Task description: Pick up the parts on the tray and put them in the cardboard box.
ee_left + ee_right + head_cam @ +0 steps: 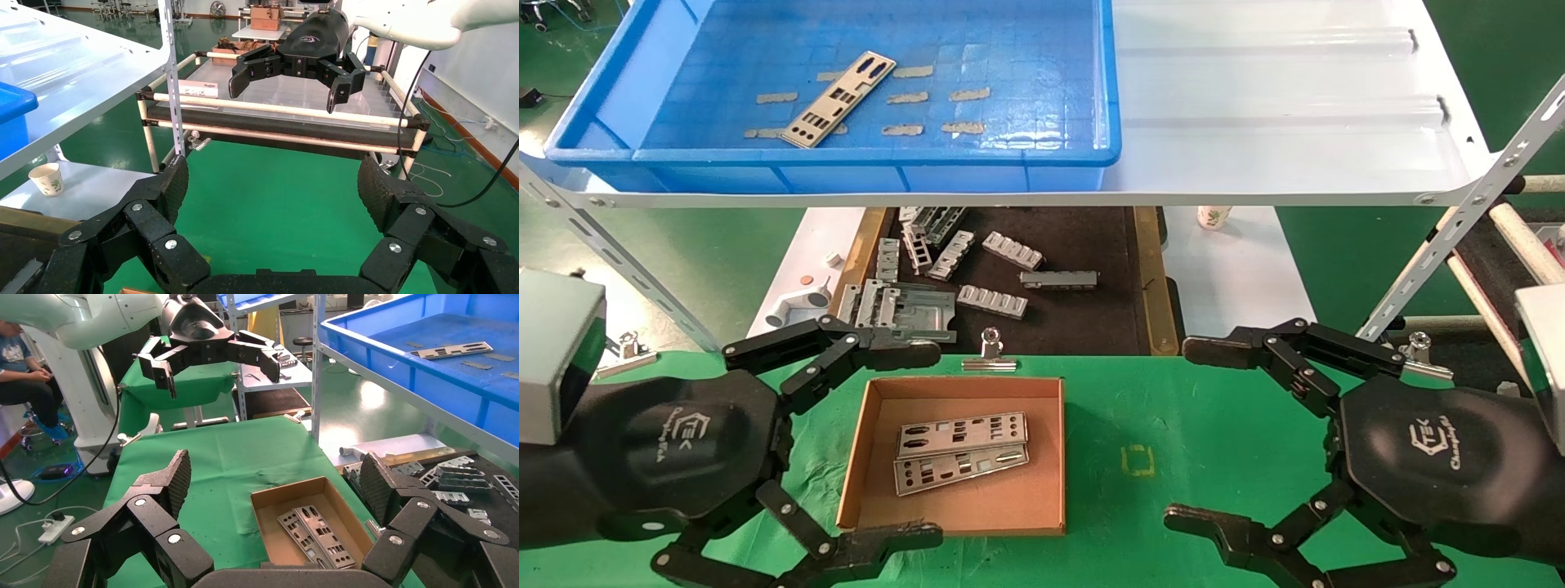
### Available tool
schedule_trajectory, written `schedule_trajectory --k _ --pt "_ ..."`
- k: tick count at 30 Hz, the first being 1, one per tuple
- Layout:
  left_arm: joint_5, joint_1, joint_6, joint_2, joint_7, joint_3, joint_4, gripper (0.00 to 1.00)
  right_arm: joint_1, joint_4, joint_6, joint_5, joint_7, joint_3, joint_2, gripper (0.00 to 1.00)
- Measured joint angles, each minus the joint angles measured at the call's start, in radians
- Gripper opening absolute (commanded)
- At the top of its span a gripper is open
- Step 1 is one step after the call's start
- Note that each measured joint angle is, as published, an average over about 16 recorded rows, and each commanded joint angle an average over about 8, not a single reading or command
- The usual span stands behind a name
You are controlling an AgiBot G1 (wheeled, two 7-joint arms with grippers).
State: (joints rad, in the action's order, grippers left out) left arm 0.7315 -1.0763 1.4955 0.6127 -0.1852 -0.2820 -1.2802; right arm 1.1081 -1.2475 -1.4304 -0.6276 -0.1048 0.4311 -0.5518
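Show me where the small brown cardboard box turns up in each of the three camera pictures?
Head view: cardboard box sits low and centre on the green cloth, by the left tool, holding two silver plates.
Left wrist view: not visible.
Right wrist view: cardboard box lies low, between that tool's fingers.
Shared landmark: the blue tray.

A: Where's the left gripper (918, 445)?
B: Low at the robot's left, jaws spread wide, holding nothing.
A: And the right gripper (1196, 433)?
B: Mirrored opposite, equally agape, holding nothing.
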Motion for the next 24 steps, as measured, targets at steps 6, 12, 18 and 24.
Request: schedule_trajectory --k 6,12,18,24 --pt "0.0 0.0 0.0 0.0 0.0 0.0 0.0 1.0 0.0 0.0 0.0 0.0 0.0 0.0 0.0 1.0" --pt "0.0 0.0 0.0 0.0 0.0 0.0 0.0 1.0 0.0 0.0 0.0 0.0 0.0 0.0 0.0 0.95" --pt "0.008 -0.008 -0.022 0.007 0.003 0.003 0.012 1.0 0.0 0.0 0.0 0.0 0.0 0.0 0.0 0.22" --pt "0.051 -0.065 -0.089 0.047 0.015 -0.001 0.074 1.0 0.0 0.0 0.0 0.0 0.0 0.0 0.0 0.0"
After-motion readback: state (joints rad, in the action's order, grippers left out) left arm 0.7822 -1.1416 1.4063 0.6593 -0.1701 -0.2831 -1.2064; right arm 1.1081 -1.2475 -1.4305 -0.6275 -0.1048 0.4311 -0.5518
